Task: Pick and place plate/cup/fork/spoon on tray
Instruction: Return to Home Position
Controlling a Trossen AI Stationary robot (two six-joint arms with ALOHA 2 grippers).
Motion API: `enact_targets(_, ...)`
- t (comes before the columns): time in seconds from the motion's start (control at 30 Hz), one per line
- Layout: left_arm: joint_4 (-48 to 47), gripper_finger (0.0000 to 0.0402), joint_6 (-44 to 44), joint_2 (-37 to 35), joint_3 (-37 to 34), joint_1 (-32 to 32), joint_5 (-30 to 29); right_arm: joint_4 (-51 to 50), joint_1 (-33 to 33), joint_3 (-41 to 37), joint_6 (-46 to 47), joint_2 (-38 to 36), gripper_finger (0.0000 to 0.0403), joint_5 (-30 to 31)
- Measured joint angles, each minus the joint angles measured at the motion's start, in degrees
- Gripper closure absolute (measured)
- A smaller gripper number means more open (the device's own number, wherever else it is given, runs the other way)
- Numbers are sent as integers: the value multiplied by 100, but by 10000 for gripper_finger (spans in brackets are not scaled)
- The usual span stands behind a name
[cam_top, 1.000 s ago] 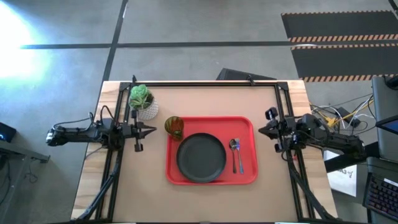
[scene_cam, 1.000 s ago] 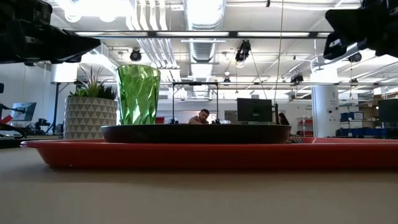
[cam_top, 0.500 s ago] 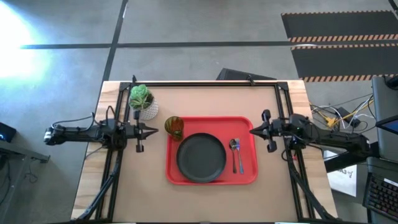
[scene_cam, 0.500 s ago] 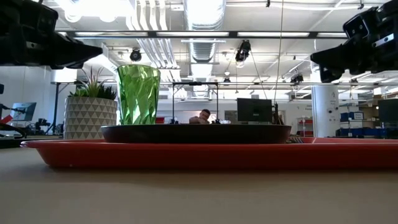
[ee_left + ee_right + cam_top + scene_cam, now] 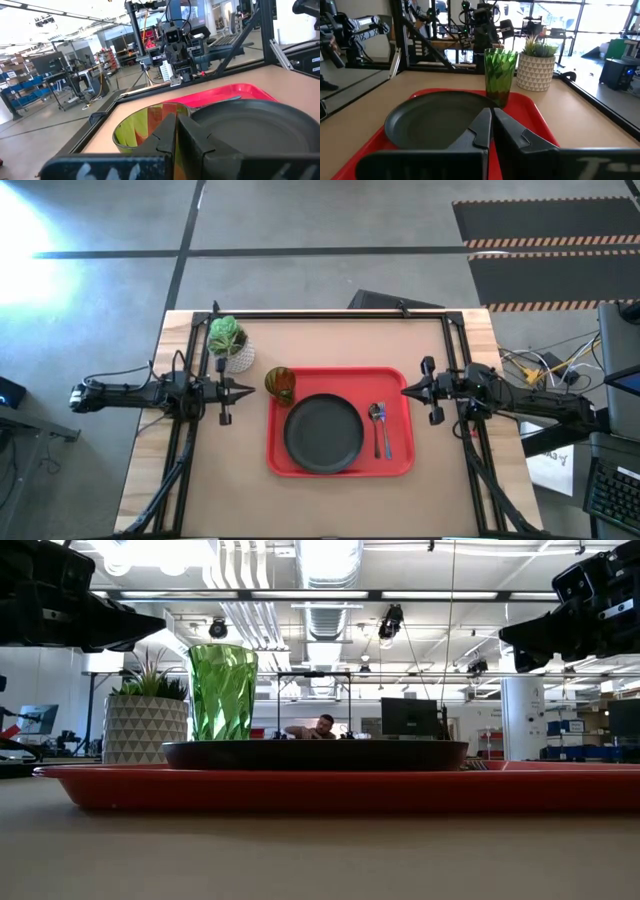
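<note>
The red tray (image 5: 400, 462) lies at the table's middle. On it rest the dark plate (image 5: 323, 432), the green cup (image 5: 280, 383) at its far left corner, and the spoon (image 5: 377, 420) and blue-handled fork (image 5: 387, 442) side by side at its right. My left gripper (image 5: 247, 390) is shut and empty, in the air left of the tray, pointing at the cup (image 5: 135, 132). My right gripper (image 5: 405, 390) is shut and empty, in the air over the tray's right edge (image 5: 540, 115).
A white pot with a green plant (image 5: 229, 342) stands on the table beyond my left gripper, near the far left corner. A black frame (image 5: 330, 314) runs along the table's far edge and sides. Bare table lies in front of the tray.
My right gripper has come down and tilted by the tray's right edge, then held still. My left gripper has barely moved.
</note>
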Motion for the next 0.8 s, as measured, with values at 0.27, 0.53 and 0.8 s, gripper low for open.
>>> enact_targets(0.27,-2,402,1,8,0,0,0,0,0,0,7,0,394,-9)
enact_targets(0.53,-3,402,4,13,-1,0,0,-16,0,-2,341,0,394,-11)
enact_targets(0.8,-4,402,5,10,-2,-2,0,-20,0,-2,1058,2,394,-9)
